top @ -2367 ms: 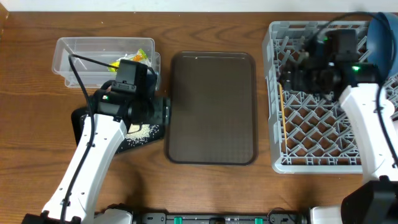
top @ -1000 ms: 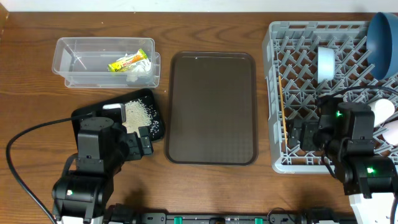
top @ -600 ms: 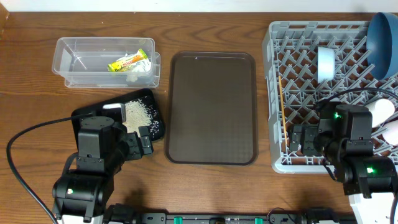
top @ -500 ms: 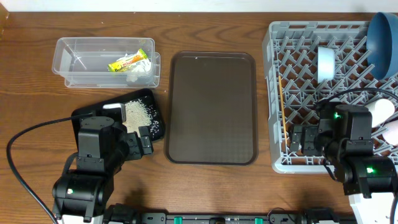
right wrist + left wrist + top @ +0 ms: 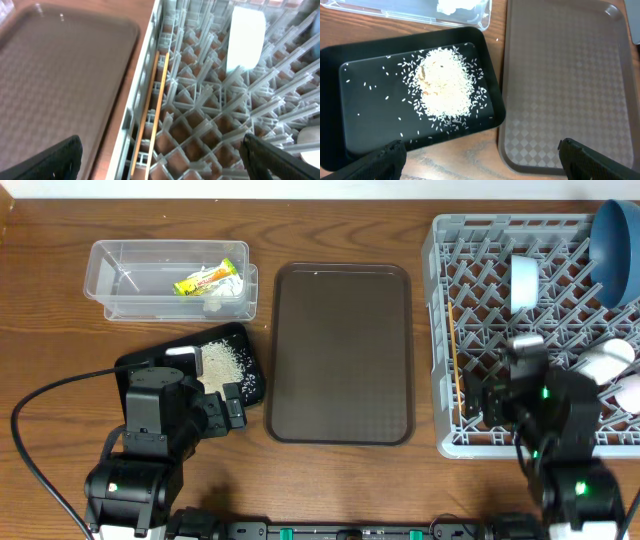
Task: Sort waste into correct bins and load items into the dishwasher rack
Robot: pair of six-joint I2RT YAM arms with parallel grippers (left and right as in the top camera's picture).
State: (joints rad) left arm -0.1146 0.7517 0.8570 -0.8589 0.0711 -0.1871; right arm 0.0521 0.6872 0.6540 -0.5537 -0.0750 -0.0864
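The yellow-orange wrapper [image 5: 207, 280] and the white tissue [image 5: 215, 302] lie in the clear tub [image 5: 120, 275]. The rice [image 5: 222, 360] is heaped on the black tray [image 5: 150, 365], also in the left wrist view [image 5: 442, 87]. The grey rack [image 5: 480, 330] holds the dark-blue bowl [image 5: 615, 240], the light-blue bowl [image 5: 524, 280], two cups [image 5: 608, 360] and both chopsticks [image 5: 452, 365], which also show in the right wrist view [image 5: 152, 100]. My left gripper [image 5: 480, 160] is open and empty above the black tray's near right corner. My right gripper [image 5: 162, 160] is open and empty over the rack's near left part.
The large brown serving tray [image 5: 342, 350] lies between the black tray and the rack, with nothing on it. The clear tub stands at the far left. A black cable [image 5: 40, 410] loops over the table at the left front.
Both arms have pulled back from the tub and the rack toward the front edge. In the last half second the right arm shifted slightly; the left arm stayed still.
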